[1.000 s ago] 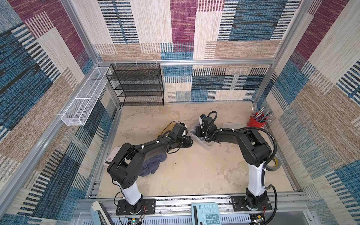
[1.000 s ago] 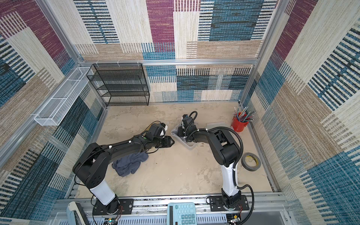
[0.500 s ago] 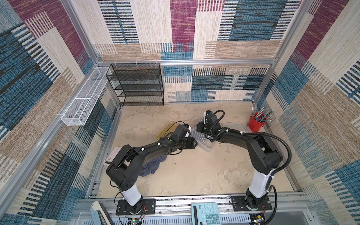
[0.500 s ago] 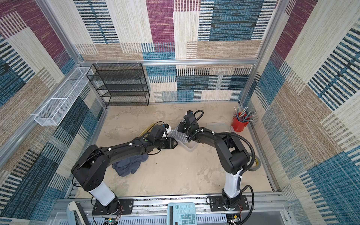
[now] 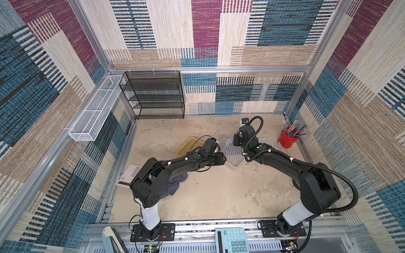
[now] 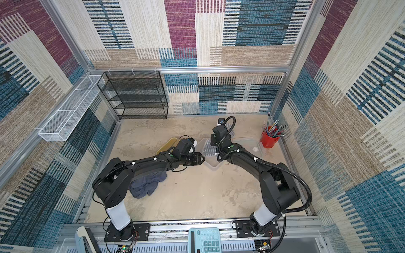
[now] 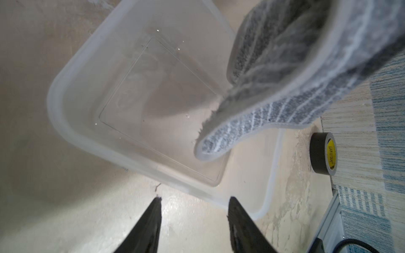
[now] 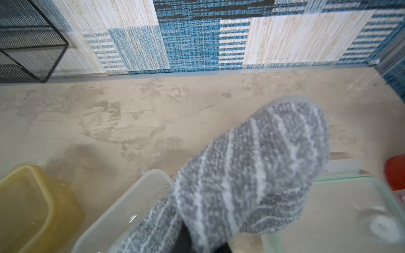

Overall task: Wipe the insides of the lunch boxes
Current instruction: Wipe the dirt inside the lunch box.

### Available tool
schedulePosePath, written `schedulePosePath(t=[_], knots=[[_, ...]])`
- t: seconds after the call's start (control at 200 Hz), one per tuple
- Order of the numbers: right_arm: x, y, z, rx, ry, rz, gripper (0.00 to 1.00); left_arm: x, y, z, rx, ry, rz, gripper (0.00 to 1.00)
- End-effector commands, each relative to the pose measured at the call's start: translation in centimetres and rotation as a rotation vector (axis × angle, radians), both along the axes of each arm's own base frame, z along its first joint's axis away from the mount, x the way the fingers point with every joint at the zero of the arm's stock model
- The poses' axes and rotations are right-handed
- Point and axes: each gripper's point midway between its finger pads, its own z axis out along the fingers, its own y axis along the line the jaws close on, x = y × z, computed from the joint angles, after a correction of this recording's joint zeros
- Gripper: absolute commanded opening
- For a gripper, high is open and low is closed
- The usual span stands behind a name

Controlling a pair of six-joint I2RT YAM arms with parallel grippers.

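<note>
**Pincer (image 5: 235, 141) on the right clamps striped grey cloth (image 5: 231, 150) over clear lunch box (image 5: 235, 164)**

The clear lunch box sits open and lidless near the middle of the sandy surface (image 5: 219, 197), between the two arms; in both top views the cloth covers its far part. The right pincer (image 6: 211, 140) is closed on the cloth, which drapes over it and fills much of the right wrist view (image 8: 252, 179). In the left wrist view the cloth (image 7: 295, 76) curls down within the outline of the box (image 7: 65, 114); whether its tip touches the box floor I cannot tell.

The left pincer (image 7: 195, 199) has its jaws apart with nothing between them but bare surface. It sits low, just beside the near rim of the clear lunch box, and contact cannot be made out; a top view shows it at the box's left-arm side (image 6: 202, 159).

The amber lunch box (image 5: 188, 146) stands open just beside the clear one, behind the left forearm; the right wrist view shows the two near each other (image 8: 26, 203). A clear lid (image 6: 247, 142) lies flat between the clear lunch box and the red pen cup (image 5: 286, 140).

A blue cloth (image 6: 146, 184) lies crumpled under the left arm; a roll of tape (image 7: 324, 153) lies flat by the wall.
</note>
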Motion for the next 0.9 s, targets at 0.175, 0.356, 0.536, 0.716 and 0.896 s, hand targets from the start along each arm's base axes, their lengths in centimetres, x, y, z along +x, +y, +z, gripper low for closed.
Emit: schedulePosePath(t=[0.175,0.356,0.536,0.716,0.896], knots=[[-1.1,-1.5,-2.9,-0.234,0.071,0.022,0.00,1.1,0.4,-2.3,0.140,0.026,-0.004,0.49],[-2.1,-1.0,-4.9,-0.273,0.133,0.040,0.00,1.9,0.9,-3.3,0.209,0.026,-0.020,0.47],[-3.2,-0.2,-6.0,-0.306,0.184,0.049,0.00,3.2,1.2,-3.1,0.249,0.020,-0.037,0.45],[-3.4,1.7,-4.7,-0.299,0.186,0.117,0.00,3.6,2.1,-3.1,0.324,0.016,-0.082,0.40],[-3.6,3.5,-5.5,-0.481,0.192,0.219,0.00,3.4,2.4,-2.8,0.360,-0.001,-0.136,0.29]])
